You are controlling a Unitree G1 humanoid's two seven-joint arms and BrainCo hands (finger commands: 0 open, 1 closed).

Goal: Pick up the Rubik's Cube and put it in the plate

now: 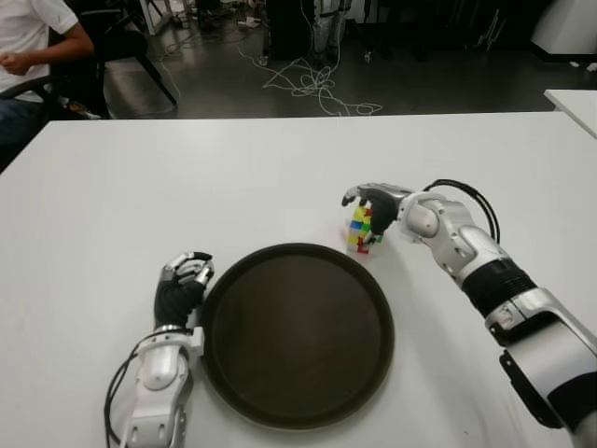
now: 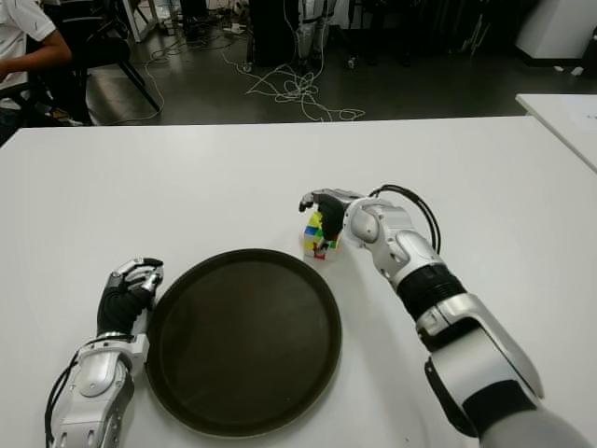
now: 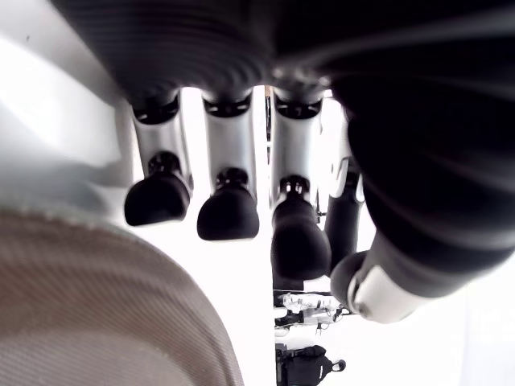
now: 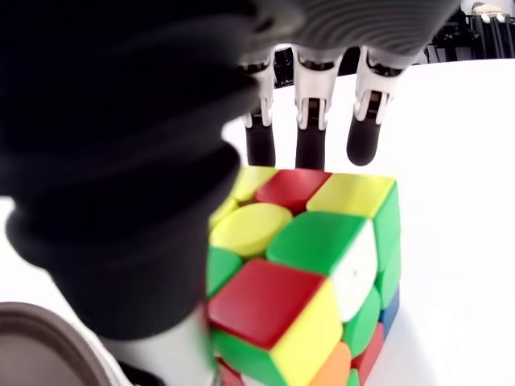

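The Rubik's Cube [image 1: 360,231], with its mixed coloured stickers, stands slightly tilted on the white table [image 1: 187,177], just past the far right rim of the plate. My right hand [image 1: 366,209] reaches over it from the right. In the right wrist view the cube [image 4: 310,265] sits between the thumb [image 4: 137,241] on its near side and the fingers [image 4: 310,121] behind its far edge. The round dark brown plate [image 1: 298,345] lies in front of me with nothing in it. My left hand [image 1: 185,280] shows beside the plate's left rim, its fingers [image 3: 229,213] curled and holding nothing.
A seated person [image 1: 28,37] is at the far left beyond the table. Loose cables [image 1: 312,84] lie on the floor behind it. The corner of another white table [image 1: 574,103] shows at the right edge.
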